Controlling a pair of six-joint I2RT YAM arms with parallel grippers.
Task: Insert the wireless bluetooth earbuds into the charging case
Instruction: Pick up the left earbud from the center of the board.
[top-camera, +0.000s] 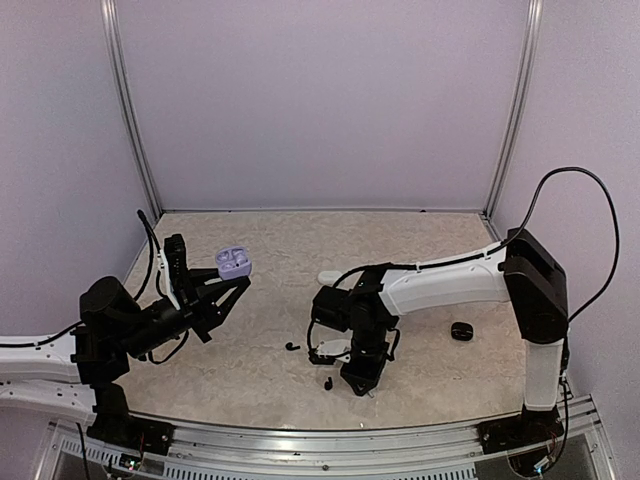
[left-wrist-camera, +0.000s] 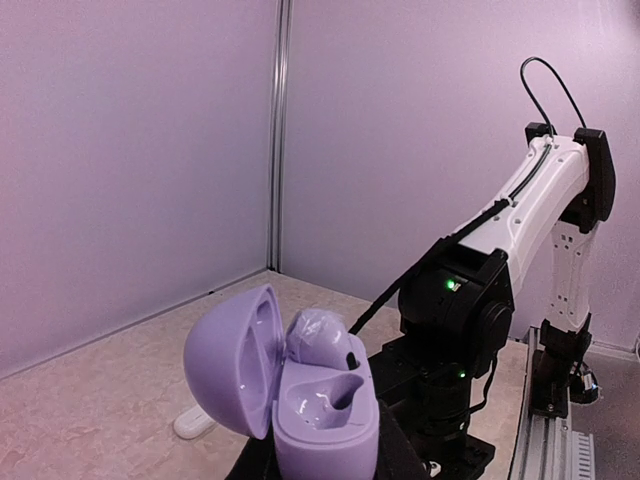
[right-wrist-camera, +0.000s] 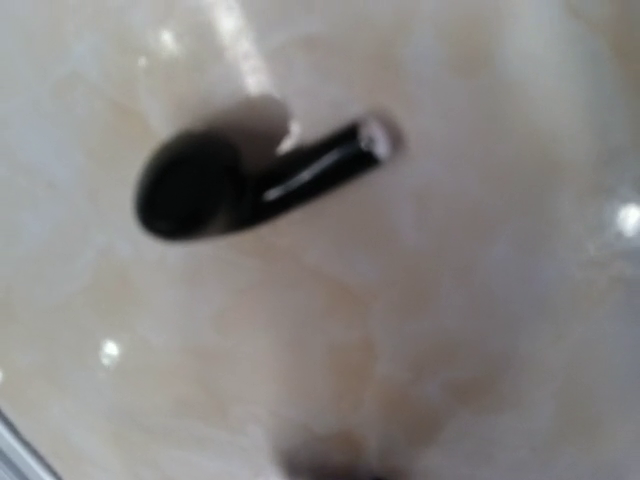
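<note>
My left gripper (top-camera: 229, 282) is shut on an open lavender charging case (top-camera: 234, 263) and holds it up above the table's left side. In the left wrist view the case (left-wrist-camera: 325, 420) has its lid swung left. One lavender earbud (left-wrist-camera: 322, 340) sits in the far slot and the near slot is empty. My right gripper (top-camera: 361, 383) points down close to the table at the front middle; its jaws do not show clearly. A black earbud (right-wrist-camera: 250, 180) lies flat on the table just under it, blurred. Two black earbuds (top-camera: 291, 347) (top-camera: 328, 383) lie near it.
A closed black case (top-camera: 461, 331) lies on the table at the right. A white case (top-camera: 328, 276) lies behind the right wrist and also shows in the left wrist view (left-wrist-camera: 195, 422). Walls enclose the table on three sides.
</note>
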